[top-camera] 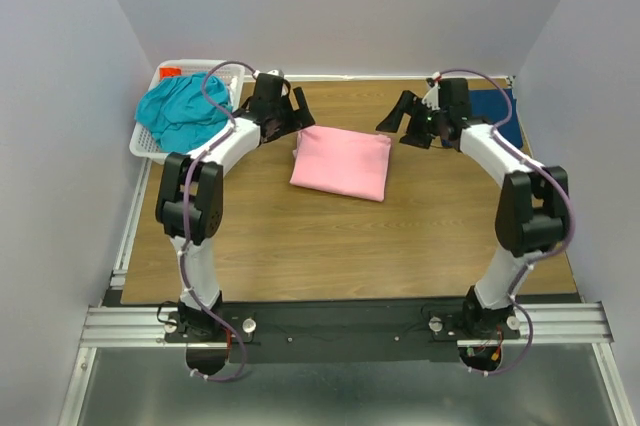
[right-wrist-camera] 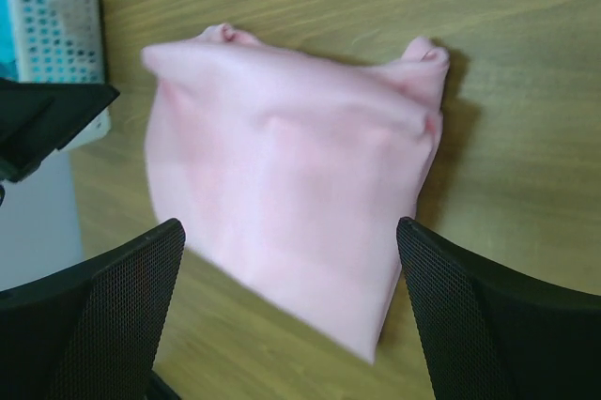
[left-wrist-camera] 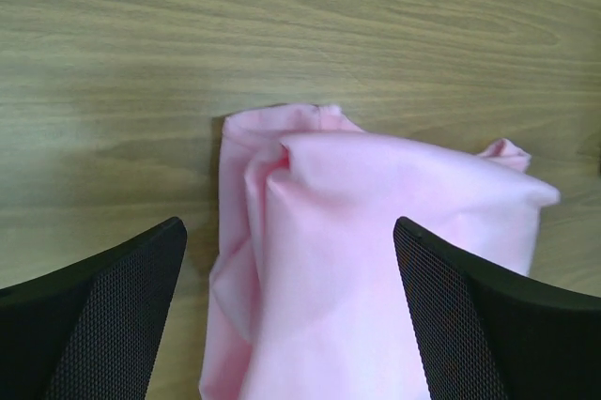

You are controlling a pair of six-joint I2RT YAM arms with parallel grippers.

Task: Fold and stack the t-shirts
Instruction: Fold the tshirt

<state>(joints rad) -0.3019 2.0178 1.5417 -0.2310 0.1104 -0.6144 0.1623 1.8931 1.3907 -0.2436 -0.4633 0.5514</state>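
Folded pink t-shirt (top-camera: 341, 162), soft rumpled rectangle, woodgrain table (top-camera: 300, 246)

Left arm (top-camera: 190, 196): stood up from its base at 7 o'clock of the top view, folded sharply at the elbow, forearm running up and inward toward 11 o'clock.
Left gripper (top-camera: 296, 112): sat at 11 o'clock of the top view, tips aimed toward 3 o'clock and tilted down; jaws were spread wide.
Left fingers (left-wrist-camera: 103, 325): in the wrist view, the two mesh-textured black pads sat at 7 and 5 o'clock, well apart.
Right arm (top-camera: 535, 211): mirrored the left, base at 5 o'clock, elbow bent, forearm running toward 1 o'clock.
Right gripper (top-camera: 398, 118): sat at 1 o'clock, tips aimed toward 9 o'clock, facing the left gripper; jaws were spread wide.
Right fingers (right-wrist-camera: 498, 325): the pads sat at 7 and 5 o'clock, well apart.
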